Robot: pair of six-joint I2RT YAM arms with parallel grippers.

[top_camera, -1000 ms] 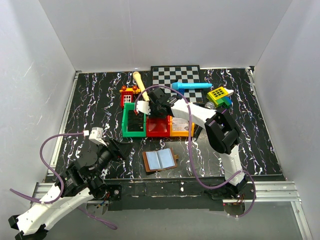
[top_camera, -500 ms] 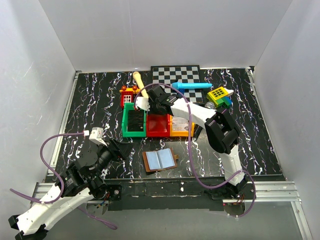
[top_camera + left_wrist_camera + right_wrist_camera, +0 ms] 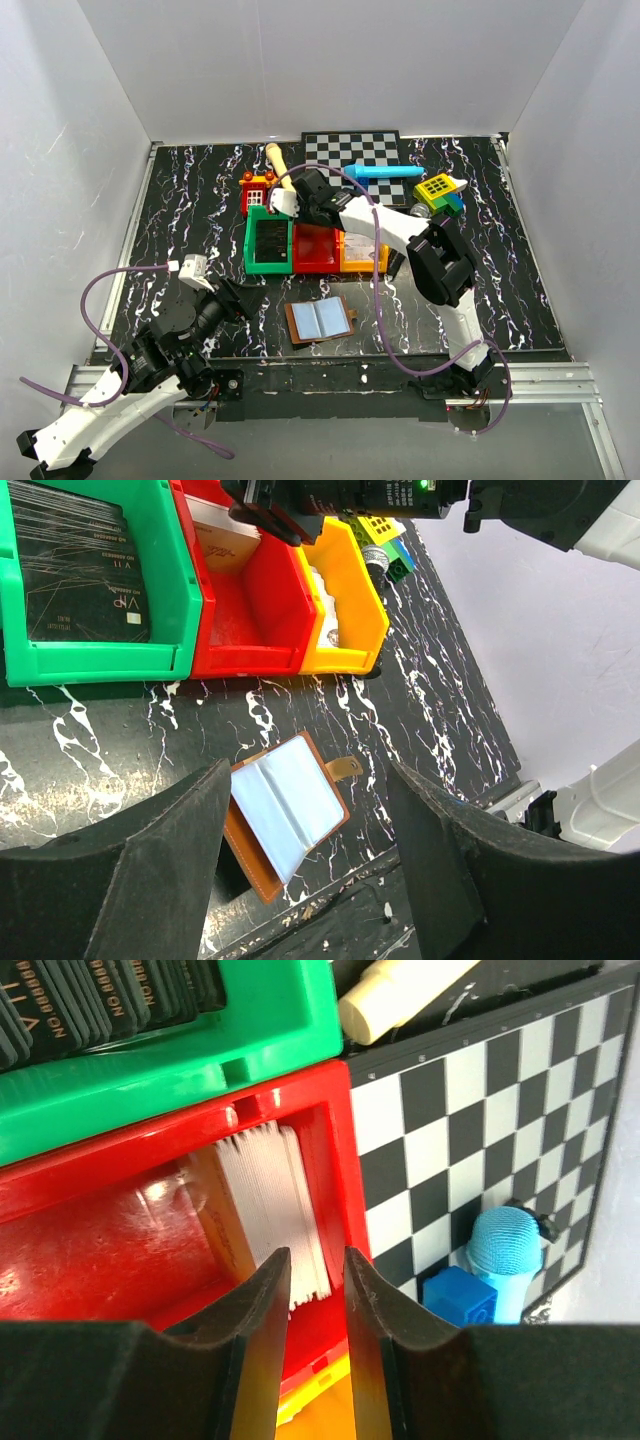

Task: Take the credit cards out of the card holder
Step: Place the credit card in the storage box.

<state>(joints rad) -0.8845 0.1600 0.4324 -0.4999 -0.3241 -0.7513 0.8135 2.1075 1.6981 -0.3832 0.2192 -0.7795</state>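
The card holder [image 3: 320, 320] lies open on the table near the front edge, brown with pale blue-grey panels up; it also shows in the left wrist view [image 3: 290, 810]. My left gripper [image 3: 232, 297] is open and empty, raised at the front left, and the holder shows between its jaws [image 3: 310, 772]. My right gripper [image 3: 298, 208] hovers over the back of the red bin [image 3: 318, 252]. Its jaws [image 3: 315, 1260] stand a narrow gap apart with nothing between them. A stack of white-edged cards [image 3: 275, 1210] stands in the red bin. Dark cards [image 3: 80, 570] fill the green bin [image 3: 268, 245].
An orange bin [image 3: 362, 255] adjoins the red one. Behind the bins are a checkerboard [image 3: 352, 150], a blue cylinder [image 3: 385, 172], a wooden stick [image 3: 280, 165], a red toy house [image 3: 258, 190] and a yellow-green block [image 3: 438, 190]. White walls enclose the table.
My right gripper has moved a little back, from over the bins toward their rear edge. The left arm and the card holder have not moved.
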